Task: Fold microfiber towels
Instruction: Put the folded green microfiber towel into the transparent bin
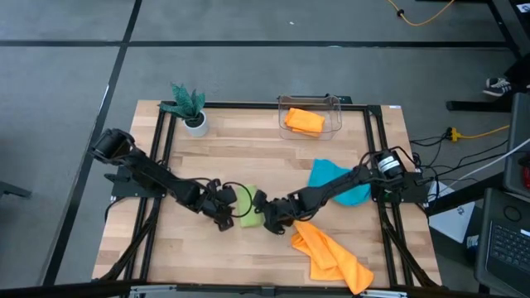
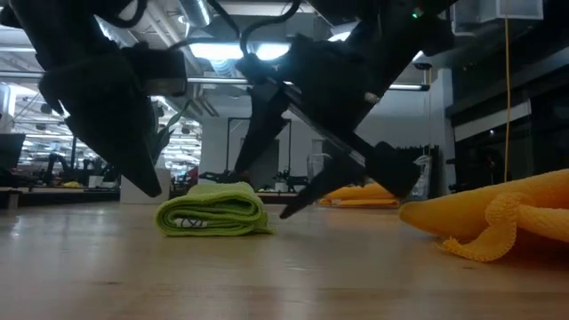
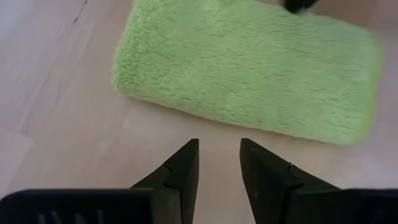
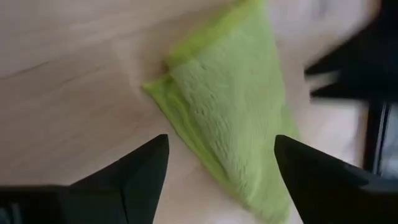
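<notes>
A lime green towel (image 1: 247,207) lies folded into a small thick pad on the table's middle, near the front; it also shows in the low view (image 2: 213,211). My left gripper (image 1: 230,213) stands just left of it, its fingers (image 3: 186,162) a little apart and short of the towel's long edge (image 3: 249,124). My right gripper (image 1: 265,217) stands just right of it, wide open (image 4: 221,140), with a towel corner (image 4: 155,87) ahead between the fingers. A teal towel (image 1: 335,178) lies under my right arm. An orange towel (image 1: 331,257) lies crumpled at the front right. Another orange towel (image 1: 304,121) lies in the bin.
A clear plastic bin (image 1: 334,112) stands at the far edge, right of middle. A small green plant in a white pot (image 1: 190,112) stands at the far left. Bare wood shows at the table's front left and far middle. The crumpled orange towel shows close in the low view (image 2: 507,218).
</notes>
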